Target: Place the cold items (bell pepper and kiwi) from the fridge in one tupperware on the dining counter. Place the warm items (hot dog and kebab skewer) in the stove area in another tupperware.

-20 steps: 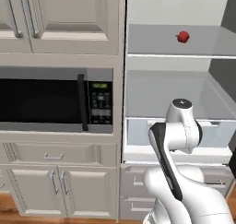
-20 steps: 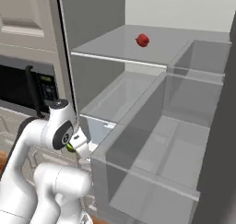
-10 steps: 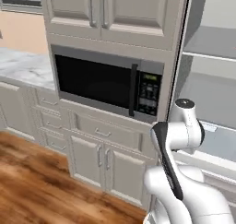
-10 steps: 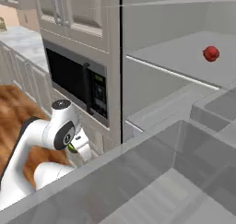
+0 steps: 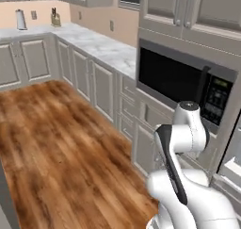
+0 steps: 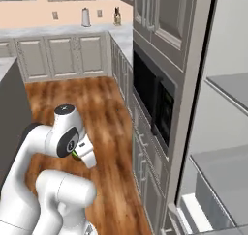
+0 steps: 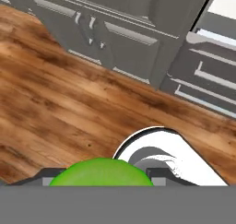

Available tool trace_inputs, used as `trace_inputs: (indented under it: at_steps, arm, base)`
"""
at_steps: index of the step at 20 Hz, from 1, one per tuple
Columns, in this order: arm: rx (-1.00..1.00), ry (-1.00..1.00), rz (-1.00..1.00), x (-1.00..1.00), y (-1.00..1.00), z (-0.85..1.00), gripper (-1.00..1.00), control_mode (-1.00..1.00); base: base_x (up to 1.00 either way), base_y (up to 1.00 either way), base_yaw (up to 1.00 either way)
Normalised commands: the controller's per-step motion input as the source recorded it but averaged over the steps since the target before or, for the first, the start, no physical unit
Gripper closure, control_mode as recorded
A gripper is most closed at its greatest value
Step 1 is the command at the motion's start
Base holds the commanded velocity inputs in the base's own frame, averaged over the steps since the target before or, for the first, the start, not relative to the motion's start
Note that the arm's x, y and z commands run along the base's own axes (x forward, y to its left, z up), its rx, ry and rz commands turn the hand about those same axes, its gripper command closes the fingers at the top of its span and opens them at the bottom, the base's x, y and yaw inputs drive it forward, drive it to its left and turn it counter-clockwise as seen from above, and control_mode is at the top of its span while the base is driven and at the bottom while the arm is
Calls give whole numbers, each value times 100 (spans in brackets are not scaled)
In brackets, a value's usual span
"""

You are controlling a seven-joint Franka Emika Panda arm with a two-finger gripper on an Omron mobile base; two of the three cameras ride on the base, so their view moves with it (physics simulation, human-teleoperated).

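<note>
Down at the hand, the gripper [image 7: 102, 184] is closed on a green kiwi, whose rounded top bulges up at the bottom of the hand view, with the finger tips hidden at its sides. In the right base view the same kiwi shows as a small green patch [image 6: 76, 155] tucked under the arm's wrist, so the cold item sits in the gripper, low against the robot's body and above the floor. The hand looks down on the wooden floor [image 7: 69, 103], whose brown planks run across that view, and on a row of grey cabinet doors [image 7: 124, 38] and drawers [image 7: 207, 80] along its far edge.

Around the arm, the left base view shows the folded white arm [image 5: 181, 138] in front of a black microwave [image 5: 183, 82] built into a wall of pale cabinets. To the left of the microwave a marble countertop [image 5: 94, 44] runs back to the corner, over a line of lower cabinet doors. At the far end of that countertop stand a paper towel roll [image 5: 20, 20] and a knife block [image 5: 56, 20], both near the peach wall.

In the right base view the open fridge [image 6: 227, 132] stands at the right, with pale grey shelves inside it, just beside the microwave column. A dark grey panel [image 6: 9, 113] rises at the left edge.
</note>
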Motion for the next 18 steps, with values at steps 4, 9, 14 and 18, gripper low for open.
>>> trace_inputs:
  at_steps: [4,9,14,18]
  arm:
    - [0,0,0,0,0,0,100,100]
    - [0,0,0,0,0,0,100,100]
    - [0,0,0,0,0,0,100,100]
    - [0,0,0,0,0,0,100,100]
  base:
    - [19,3,72]
    - [25,40,46]
    - [100,0,36]
    - [100,-14,30]
